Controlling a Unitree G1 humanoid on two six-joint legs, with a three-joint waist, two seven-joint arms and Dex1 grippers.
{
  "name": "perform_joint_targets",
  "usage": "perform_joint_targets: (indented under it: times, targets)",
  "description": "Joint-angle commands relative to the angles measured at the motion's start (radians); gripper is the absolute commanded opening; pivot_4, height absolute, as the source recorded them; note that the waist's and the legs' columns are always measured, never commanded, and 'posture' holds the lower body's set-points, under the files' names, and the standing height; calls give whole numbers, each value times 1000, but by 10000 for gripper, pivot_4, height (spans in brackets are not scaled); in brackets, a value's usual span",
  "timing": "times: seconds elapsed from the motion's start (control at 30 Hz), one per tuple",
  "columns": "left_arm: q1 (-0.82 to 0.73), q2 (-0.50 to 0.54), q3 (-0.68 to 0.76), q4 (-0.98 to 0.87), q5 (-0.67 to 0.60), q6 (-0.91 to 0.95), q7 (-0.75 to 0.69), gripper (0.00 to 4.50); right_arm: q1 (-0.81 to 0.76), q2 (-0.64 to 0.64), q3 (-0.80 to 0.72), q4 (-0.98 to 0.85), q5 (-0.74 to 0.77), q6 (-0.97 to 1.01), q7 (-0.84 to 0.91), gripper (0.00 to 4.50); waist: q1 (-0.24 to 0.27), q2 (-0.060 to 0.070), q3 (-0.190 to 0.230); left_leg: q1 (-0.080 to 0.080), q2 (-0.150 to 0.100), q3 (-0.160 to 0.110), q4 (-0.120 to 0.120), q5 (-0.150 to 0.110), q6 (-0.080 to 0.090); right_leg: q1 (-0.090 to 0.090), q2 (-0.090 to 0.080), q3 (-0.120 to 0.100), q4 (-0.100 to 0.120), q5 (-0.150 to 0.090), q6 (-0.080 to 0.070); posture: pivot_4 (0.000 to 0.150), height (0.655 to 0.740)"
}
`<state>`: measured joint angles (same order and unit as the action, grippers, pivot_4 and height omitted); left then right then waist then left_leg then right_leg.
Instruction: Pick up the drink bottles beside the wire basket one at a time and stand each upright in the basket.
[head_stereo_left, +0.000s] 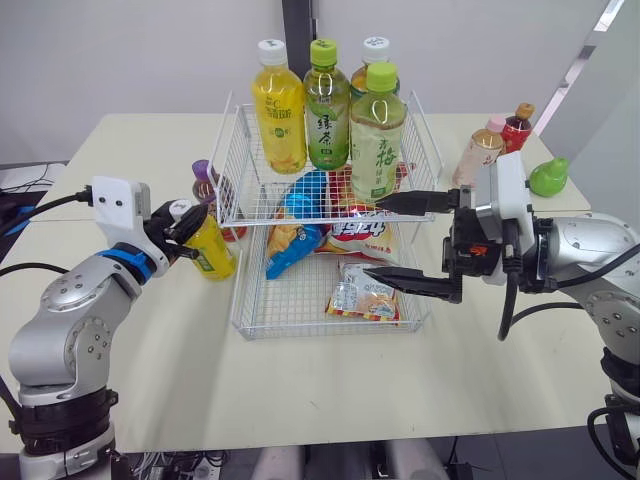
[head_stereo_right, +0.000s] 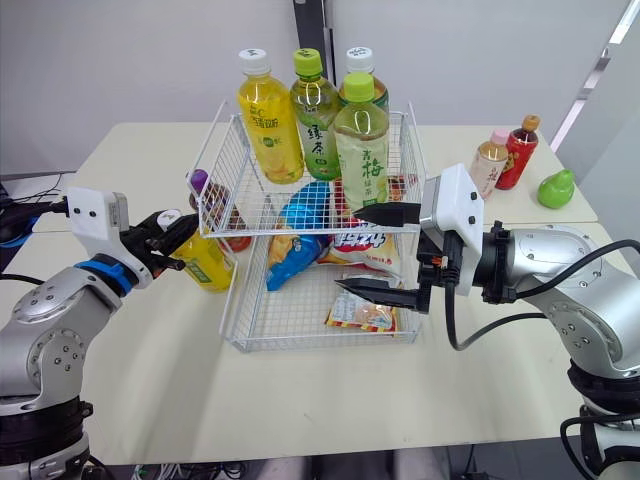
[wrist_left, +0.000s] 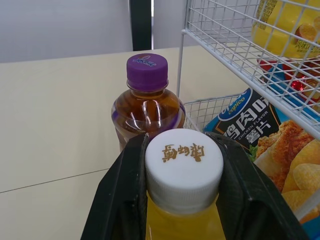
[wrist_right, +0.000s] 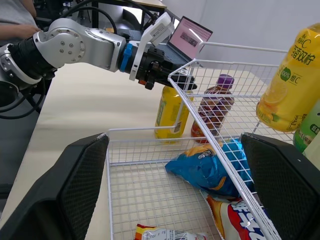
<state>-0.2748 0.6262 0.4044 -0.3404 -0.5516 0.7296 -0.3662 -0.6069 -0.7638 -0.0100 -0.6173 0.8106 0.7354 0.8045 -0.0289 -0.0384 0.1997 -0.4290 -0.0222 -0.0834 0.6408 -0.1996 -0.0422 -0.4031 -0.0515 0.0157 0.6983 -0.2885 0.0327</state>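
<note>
The left gripper (head_stereo_left: 186, 226) was clamped on the white-capped neck of the yellow bottle (head_stereo_left: 214, 256), whose long axis ran near vertical just outside the left wall of the wire basket (head_stereo_left: 243, 318), close to a purple-capped bottle (head_stereo_left: 203, 183). The basket lay to the bottle's right, so the carry would probably have to rise over that wall. The right gripper (head_stereo_left: 375, 240) hung with fingers wide apart over the basket's near tray, well off from the bottle.

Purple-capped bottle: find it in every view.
Left eye: purple-capped bottle behind the yellow bottle, left of the basket.
Right eye: purple-capped bottle, same spot.
Left wrist: purple-capped bottle beyond the yellow bottle's cap.
Right wrist: purple-capped bottle beside the yellow bottle, behind wire.
Landmark: yellow bottle in the left gripper.
</note>
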Motion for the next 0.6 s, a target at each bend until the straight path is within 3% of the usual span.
perform_joint_targets:
  times: [0.03, 0.17, 0.33, 0.57, 0.6]
  targets:
    - [29, 42, 70, -60, -44, 13, -38, 13481, -11, 2, -27, -33, 15, -4, -15, 45000, -1, 0, 0, 0, 0, 0, 0, 0, 0, 0, 0, 0, 0, 0, 0, 1500, 7308]
    - [57, 161, 168, -54, -96, 43, -127, 13481, -21, 6, -44, -14, 1, -9, -46, 45000, -5, 0, 0, 0, 1, 0, -1, 0, 0, -1, 0, 0, 0, 0, 0, 1500, 7308]
    - [-26, 326, 232, 30, -214, 125, -260, 13481, -37, -1, -24, 14, -50, -40, -40, 45000, 0, 0, 0, -1, 1, -1, -1, 0, 0, -1, 2, -1, -1, 0, 0, 1500, 7308]
    - [-346, 594, 171, 305, -306, 209, -432, 13481, -40, 13, -21, 21, -89, -82, -24, 45000, -2, -1, 1, -2, 0, -1, -1, 0, 0, -2, 4, -1, -2, 0, 0, 1500, 7308]
    - [-430, 619, 135, 357, -310, 215, -444, 13481, -47, -31, -96, 43, -44, -70, 16, 45000, -1, -1, 2, -2, 0, -1, -1, 0, 0, -2, 4, -2, -1, 0, 0, 1500, 7308]
